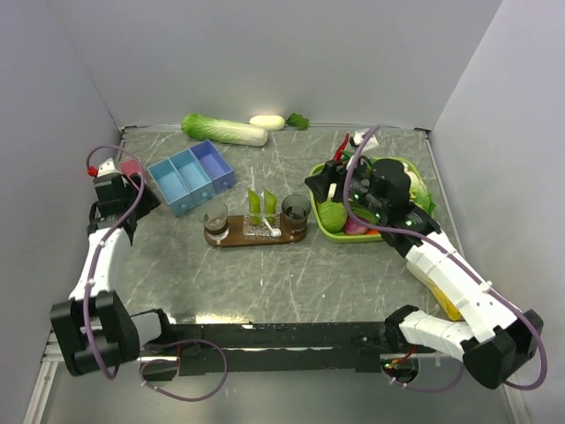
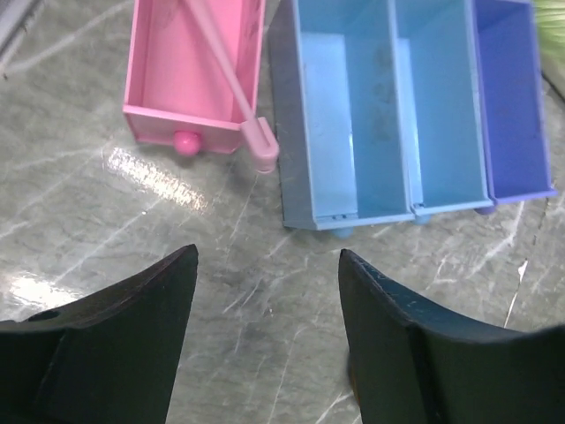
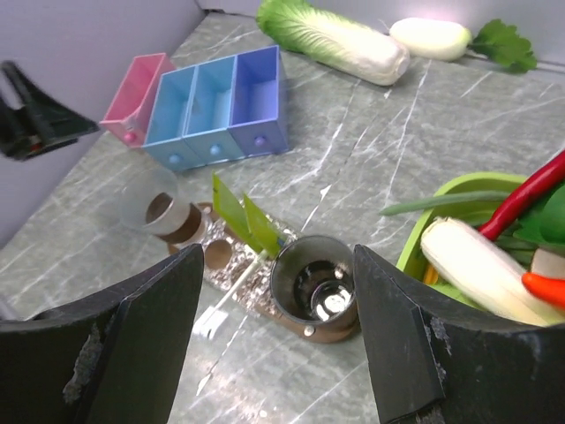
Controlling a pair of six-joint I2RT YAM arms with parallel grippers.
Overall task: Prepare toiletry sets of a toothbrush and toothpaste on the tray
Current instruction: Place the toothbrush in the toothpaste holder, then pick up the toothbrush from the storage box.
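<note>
Surface: grey-green marbled tabletop, white walls on three sides
Tray (image 1: 256, 240): flat dark brown wooden oval, mid-table, between Blue compartment box (image 1: 190, 179) and Lime-green basket (image 1: 328, 231)
Tray axis: long way running left to right in the top view
Toothpaste (image 3: 231, 205): two flat light-green tubes, upright side by side at the tray's middle, tapered tips up
Toothbrush (image 3: 231, 291): thin white stick, standing in the clear holder with the tubes, leaning out toward the front
Tumblers (image 1: 214, 217): dark, see-through, one at each end of the tray, flanking tubes and brush
Left gripper (image 2: 267, 265): fingers apart, nothing between, over bare table just short of Pink box (image 2: 190, 71) and the blue one, well apart from the tray
Right gripper (image 3: 278, 265): fingers spread, empty, above the right-hand tumbler, beside the basket
Around: Cabbage (image 1: 225, 130) and White radish (image 1: 267, 122) along the far wall; red chilli and other vegetables in the basket; pink stick leaning out of the pink box
</note>
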